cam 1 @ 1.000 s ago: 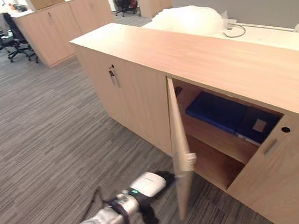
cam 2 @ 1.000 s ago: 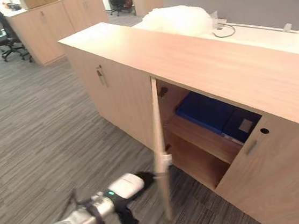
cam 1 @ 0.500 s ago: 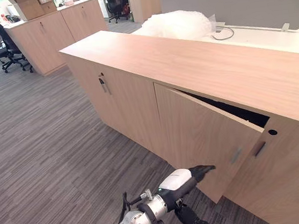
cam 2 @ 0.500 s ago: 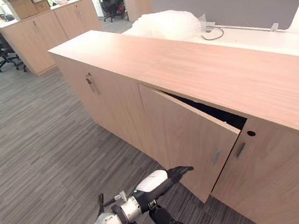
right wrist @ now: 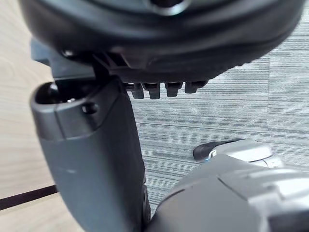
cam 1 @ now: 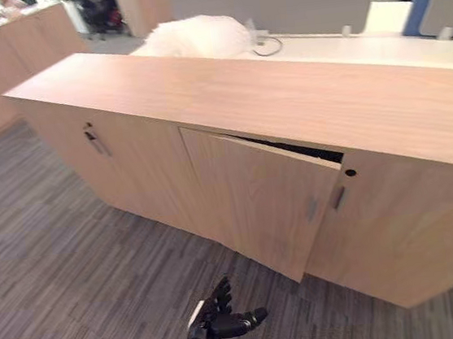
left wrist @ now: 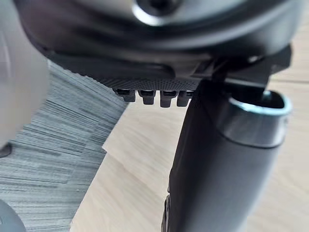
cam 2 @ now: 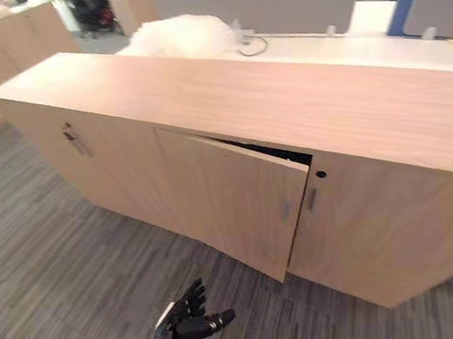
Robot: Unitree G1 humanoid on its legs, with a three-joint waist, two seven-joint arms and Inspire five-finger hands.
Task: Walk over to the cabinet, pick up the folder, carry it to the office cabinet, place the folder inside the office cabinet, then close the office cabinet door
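The long light-wood office cabinet (cam 1: 285,105) stands across in front of me, and its middle wooden door (cam 1: 255,207) hangs ajar. The door's hinged edge lies close against the cabinet front, while the edge with the small grey handle (cam 1: 312,207) stands out from it, leaving a dark slit along the top. My left hand (cam 1: 215,324) hangs low in front of the cabinet, below that door and well apart from it, over the grey striped carpet (cam 1: 58,270). Its dark fingers (cam 1: 221,289) are loosely spread and reach toward the cabinet, its thumb (cam 1: 248,320) juts out sideways, and it has hold of nothing. The left wrist view shows the same slack pose, with the thumb straight and pale wood and carpet past the fingers. My right hand (right wrist: 91,159) shows in its own wrist view close beside the cabinet's wood, above the carpet. Its thumb is straight, the fingers are uncurled in a row, and there is nothing in its grasp. I cannot tell where the folder is, because the slit behind the door is too dark to read. Beyond the cabinet's far edge lies a white crinkled plastic bundle (cam 1: 195,36).
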